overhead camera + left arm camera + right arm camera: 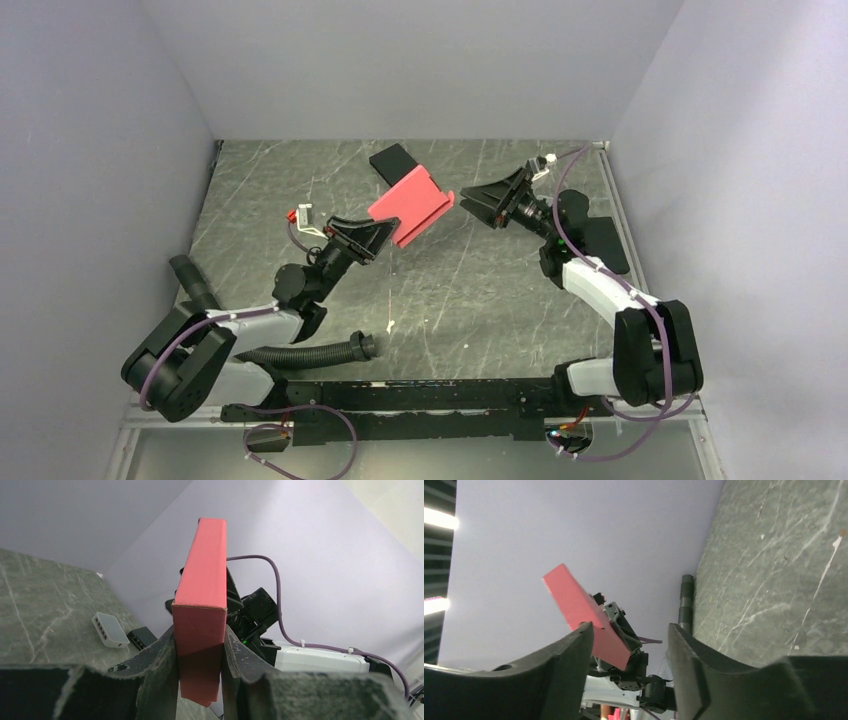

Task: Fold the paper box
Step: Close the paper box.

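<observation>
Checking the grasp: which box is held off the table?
The pinkish-red paper box, clamped in the left gripper; the black box lies flat on the table.

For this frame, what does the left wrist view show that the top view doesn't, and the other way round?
Left wrist only: the fingers of the left gripper pressing on both broad faces of the paper box, which is seen edge-on.
Top only: the black box lying on the table behind the paper box, and how close the right gripper, open, is to the paper box's far edge; contact is unclear.
Both: the paper box held off the table by the left gripper, with the right arm beyond it.
</observation>
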Tool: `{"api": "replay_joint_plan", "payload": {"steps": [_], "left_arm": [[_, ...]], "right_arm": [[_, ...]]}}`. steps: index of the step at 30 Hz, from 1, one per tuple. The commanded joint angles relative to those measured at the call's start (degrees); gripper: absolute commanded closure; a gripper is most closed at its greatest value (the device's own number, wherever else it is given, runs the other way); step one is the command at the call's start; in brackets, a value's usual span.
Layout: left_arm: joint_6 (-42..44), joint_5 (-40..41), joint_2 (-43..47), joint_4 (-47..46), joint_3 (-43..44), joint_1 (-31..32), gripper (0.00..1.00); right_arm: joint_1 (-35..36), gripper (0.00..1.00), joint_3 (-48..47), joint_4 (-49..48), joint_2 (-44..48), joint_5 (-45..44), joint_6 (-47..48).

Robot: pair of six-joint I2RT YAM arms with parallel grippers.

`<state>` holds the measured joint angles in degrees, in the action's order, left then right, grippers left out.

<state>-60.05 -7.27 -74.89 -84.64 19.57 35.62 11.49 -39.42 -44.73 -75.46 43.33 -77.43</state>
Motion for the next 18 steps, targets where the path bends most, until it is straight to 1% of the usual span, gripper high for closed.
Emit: {"api": "replay_joint_plan", "payload": {"steps": [1,4,5,7,13,18], "left_arm": [[6.45,0.32,2.2,-4.3,0.85,0.11,0.97],[7.95,0.24,2.34,-4.31,2.25,0.07,0.97],[7.9,0.42,2.38,-4.35,2.64,0.07,0.97],[7.68,0.46,2.53,-4.32,3.36,0.07,0.97],[6.7,0.06,2.82,-4.39,3.61,0.2,0.97],[5.92,-1.09,1.77,-4.39,4.74,0.65,0.97]], "right_arm": [[-0.3,0.34,0.94,-6.78,-1.96,-0.67,-11.52],[-0.78,0.22,-1.16,-10.09,-5.14,1.27,-16.54],[-0.73,0.19,-1.67,-10.86,-5.84,1.74,-18.12],[-0.32,0.18,-1.44,-12.05,-6.07,0.96,-20.88],[1.03,0.32,0.12,-11.5,-4.21,-0.87,-28.34],[2.19,0.38,-0.15,-12.87,-3.99,-0.8,-30.7]]}}
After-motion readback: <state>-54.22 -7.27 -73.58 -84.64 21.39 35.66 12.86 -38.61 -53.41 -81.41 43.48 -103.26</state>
